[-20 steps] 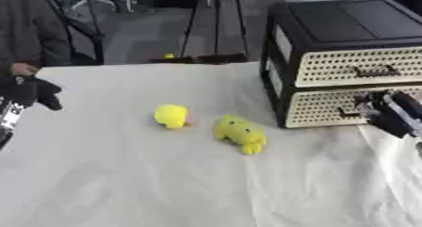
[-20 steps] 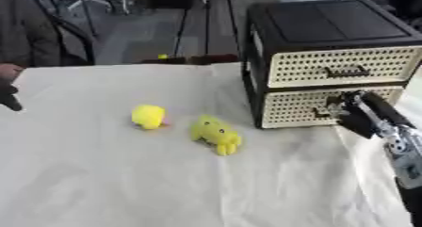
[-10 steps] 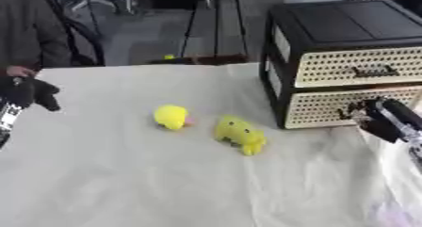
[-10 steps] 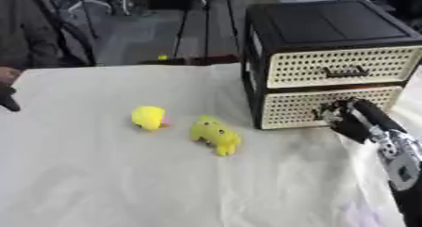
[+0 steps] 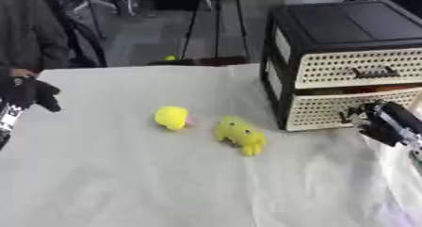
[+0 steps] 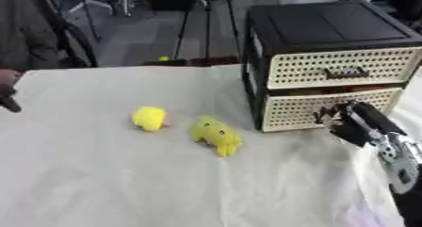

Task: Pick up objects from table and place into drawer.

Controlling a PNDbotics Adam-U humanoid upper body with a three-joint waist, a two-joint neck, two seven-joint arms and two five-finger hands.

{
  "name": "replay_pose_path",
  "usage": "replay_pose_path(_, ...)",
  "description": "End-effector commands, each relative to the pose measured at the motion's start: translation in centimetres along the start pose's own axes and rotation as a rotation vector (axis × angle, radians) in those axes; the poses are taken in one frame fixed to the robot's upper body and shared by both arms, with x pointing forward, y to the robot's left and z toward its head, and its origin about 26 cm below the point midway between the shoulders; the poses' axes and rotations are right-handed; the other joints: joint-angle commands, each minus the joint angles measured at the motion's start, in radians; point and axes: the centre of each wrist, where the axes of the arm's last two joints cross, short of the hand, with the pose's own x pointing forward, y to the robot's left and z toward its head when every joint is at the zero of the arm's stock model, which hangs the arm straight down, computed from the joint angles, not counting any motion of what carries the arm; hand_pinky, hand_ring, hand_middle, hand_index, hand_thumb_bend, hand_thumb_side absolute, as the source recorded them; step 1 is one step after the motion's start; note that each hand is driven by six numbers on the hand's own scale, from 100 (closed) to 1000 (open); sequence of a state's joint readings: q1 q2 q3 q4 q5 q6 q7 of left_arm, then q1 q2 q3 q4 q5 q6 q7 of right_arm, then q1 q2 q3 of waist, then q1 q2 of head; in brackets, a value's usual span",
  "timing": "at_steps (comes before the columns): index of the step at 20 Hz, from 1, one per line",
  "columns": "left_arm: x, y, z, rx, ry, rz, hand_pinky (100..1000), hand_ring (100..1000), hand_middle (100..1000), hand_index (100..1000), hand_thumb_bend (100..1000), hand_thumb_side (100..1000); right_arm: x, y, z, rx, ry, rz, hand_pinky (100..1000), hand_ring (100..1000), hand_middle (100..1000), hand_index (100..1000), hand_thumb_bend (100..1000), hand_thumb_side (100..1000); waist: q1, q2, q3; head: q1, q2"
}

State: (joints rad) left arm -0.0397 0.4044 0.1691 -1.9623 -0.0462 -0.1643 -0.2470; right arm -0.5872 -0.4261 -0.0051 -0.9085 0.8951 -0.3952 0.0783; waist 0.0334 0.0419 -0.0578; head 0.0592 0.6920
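Both hands visible: right hand (image 6: 356, 123) fingers curled at lower drawer (image 6: 329, 109) handle; left hand (image 5: 29, 93) fingers unclear.

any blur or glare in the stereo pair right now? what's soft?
Left eye view: soft throughout; right hand smeared at the lower drawer front; left hand dark, little detail. Right eye view: equally soft; the yellow toys keep colour but lose edges. Even lighting, faint shadows, no glare on the cloth-covered table.

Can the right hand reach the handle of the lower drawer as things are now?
Probably yes. The right hand is already at the front of the lower drawer, level with its handle, and nothing stands between them.
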Motion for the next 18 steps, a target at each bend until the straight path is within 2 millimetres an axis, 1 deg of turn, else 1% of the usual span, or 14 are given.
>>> replay_pose_path(1,0.5,0.5,-0.3,-0.003,-0.019,-0.019,535,492,457,638,286,891,-0.1,-0.6,0.6,0.015,-0.011,0.048,100,132,182,469,100,1000,0.0,-0.005,-0.002,-0.001,-0.006)
replay_pose_path(8,0.5,0.6,-0.3,-0.005,-0.016,-0.024,535,492,458,638,286,892,0.4,-1.1,2.2,-0.006,-0.039,0.058,100,133,183,474,100,1000,-0.01,-0.005,-0.006,0.003,-0.008)
replay_pose_path(18,0.5,0.8,-0.2,-0.006,-0.01,-0.033,534,492,459,638,286,893,1.1,-2.4,5.0,-0.047,-0.067,0.048,100,136,186,477,100,1000,-0.025,-0.004,-0.008,0.011,-0.015)
